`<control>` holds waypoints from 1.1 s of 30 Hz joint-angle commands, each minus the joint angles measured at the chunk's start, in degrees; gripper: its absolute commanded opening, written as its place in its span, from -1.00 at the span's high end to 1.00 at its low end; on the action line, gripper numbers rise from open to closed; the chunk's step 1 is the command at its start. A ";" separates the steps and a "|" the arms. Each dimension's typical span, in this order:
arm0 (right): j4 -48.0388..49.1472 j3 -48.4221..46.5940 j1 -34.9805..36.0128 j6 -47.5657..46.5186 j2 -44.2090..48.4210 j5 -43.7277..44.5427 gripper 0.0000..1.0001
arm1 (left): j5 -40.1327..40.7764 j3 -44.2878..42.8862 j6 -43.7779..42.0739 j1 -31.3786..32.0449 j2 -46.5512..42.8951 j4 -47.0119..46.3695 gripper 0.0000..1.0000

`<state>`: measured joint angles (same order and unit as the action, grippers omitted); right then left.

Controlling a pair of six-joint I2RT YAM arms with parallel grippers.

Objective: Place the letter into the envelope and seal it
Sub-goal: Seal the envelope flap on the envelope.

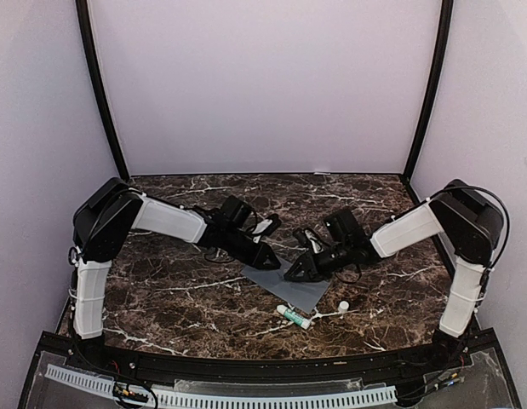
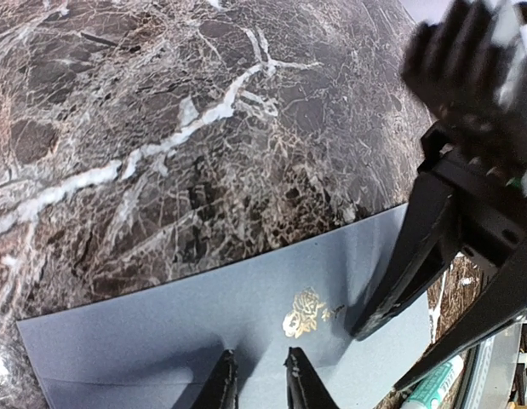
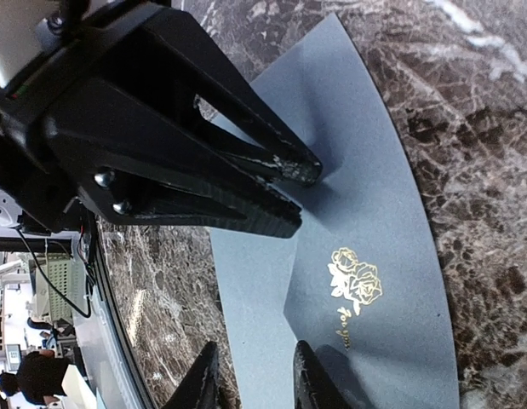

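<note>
The grey envelope (image 1: pixel 299 290) lies flat on the marble table, its pointed flap folded down, with a gold rose print (image 3: pixel 357 285) on it. It also shows in the left wrist view (image 2: pixel 144 332) and the right wrist view (image 3: pixel 374 170). My left gripper (image 1: pixel 268 256) is at the envelope's far left corner, fingertips (image 2: pixel 227 366) a narrow gap apart just above the paper, holding nothing. My right gripper (image 1: pixel 294 273) is over the envelope's middle, fingertips (image 3: pixel 301 358) slightly apart near the flap's point, holding nothing. The cream letter is not in view.
A white and green glue stick (image 1: pixel 294 317) lies just in front of the envelope, and shows in the left wrist view (image 2: pixel 435 388). Its small white cap (image 1: pixel 343 305) lies to its right. Both arms meet over the table's centre.
</note>
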<state>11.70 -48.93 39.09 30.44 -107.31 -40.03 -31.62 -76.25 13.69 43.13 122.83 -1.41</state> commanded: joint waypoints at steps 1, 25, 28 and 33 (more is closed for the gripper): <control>0.22 0.36 0.37 0.70 5.11 3.89 0.51 | 3.97 -0.07 -1.51 -0.07 1.88 5.84 0.61; -0.95 -5.14 2.72 0.10 -4.01 9.16 1.00 | 3.37 -1.33 -1.19 -0.13 1.97 6.13 0.61; -1.41 -5.34 2.82 0.24 -5.36 9.18 1.00 | 3.44 -1.49 -1.17 -0.14 1.98 6.19 0.61; -1.71 -3.79 2.83 1.15 -5.34 10.66 1.00 | 3.58 -1.53 -1.29 -0.07 1.98 6.27 0.61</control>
<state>10.85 -53.60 41.39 30.76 -111.24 -32.08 -30.50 -77.65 13.23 43.13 123.11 0.45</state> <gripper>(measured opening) 0.003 0.193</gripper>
